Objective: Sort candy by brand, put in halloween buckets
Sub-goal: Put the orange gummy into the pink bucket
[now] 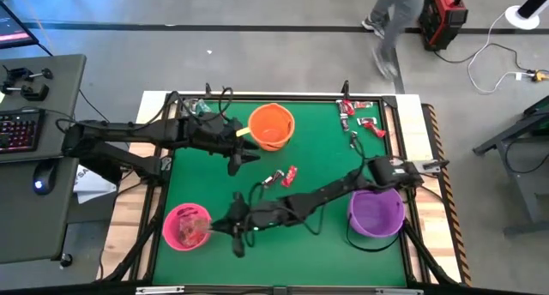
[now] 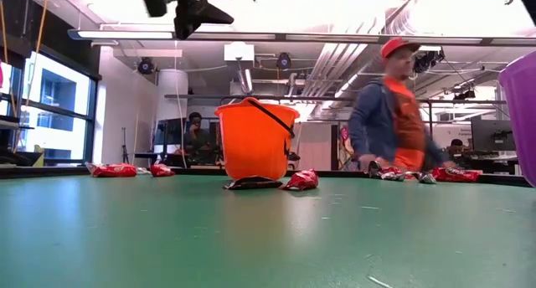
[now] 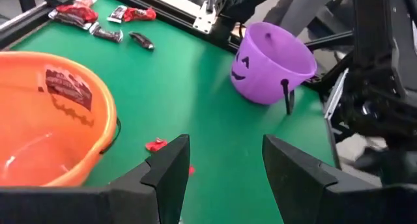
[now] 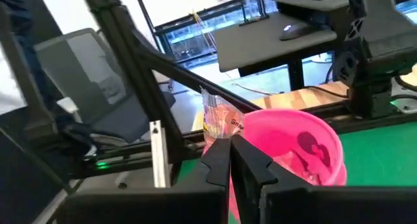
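Near edge of the green counter [image 1: 317, 158]: my right tool [image 4: 229, 152], pinched on a silvery-clear wrapped candy [image 4: 218, 120], hangs over the round pink plastic bucket [image 1: 184, 226]. I judge a release could catch the rim and spill outside. Middle: left tool [image 3: 225, 165], partly open and empty, beside the orange plastic bucket [image 1: 272, 126]. Purple plastic bucket [image 1: 376, 212] right; loose red-wrapped candies [image 1: 360, 119] far corner. No label is readable.

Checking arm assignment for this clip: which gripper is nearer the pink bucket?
Right. The right gripper is at the pink bucket, pinching a silvery-clear candy at its rim. The left gripper hovers open beside the orange bucket, farther away.
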`<action>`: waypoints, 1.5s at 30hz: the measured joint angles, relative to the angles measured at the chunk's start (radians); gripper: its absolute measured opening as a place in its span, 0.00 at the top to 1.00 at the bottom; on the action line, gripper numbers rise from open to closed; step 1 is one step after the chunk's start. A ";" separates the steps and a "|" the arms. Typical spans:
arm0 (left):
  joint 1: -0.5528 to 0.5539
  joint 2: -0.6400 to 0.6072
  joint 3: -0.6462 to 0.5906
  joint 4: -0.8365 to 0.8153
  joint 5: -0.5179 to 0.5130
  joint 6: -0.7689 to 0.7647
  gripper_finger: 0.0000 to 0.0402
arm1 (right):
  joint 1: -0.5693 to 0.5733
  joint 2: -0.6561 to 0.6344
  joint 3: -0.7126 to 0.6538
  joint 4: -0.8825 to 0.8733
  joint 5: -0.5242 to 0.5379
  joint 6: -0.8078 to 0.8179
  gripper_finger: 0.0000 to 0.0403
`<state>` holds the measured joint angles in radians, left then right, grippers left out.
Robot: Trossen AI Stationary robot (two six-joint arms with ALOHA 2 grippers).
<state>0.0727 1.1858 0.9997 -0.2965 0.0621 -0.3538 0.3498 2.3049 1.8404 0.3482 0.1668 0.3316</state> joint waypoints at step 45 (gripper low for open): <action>0.262 -0.347 -0.160 -0.259 -0.050 0.138 0.54 | -0.154 -0.153 0.307 -1.209 -0.074 -0.058 0.51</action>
<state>0.3347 0.8386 0.8395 -0.5553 0.0125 -0.2159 0.1956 2.1523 2.1470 -0.8606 0.0926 0.2737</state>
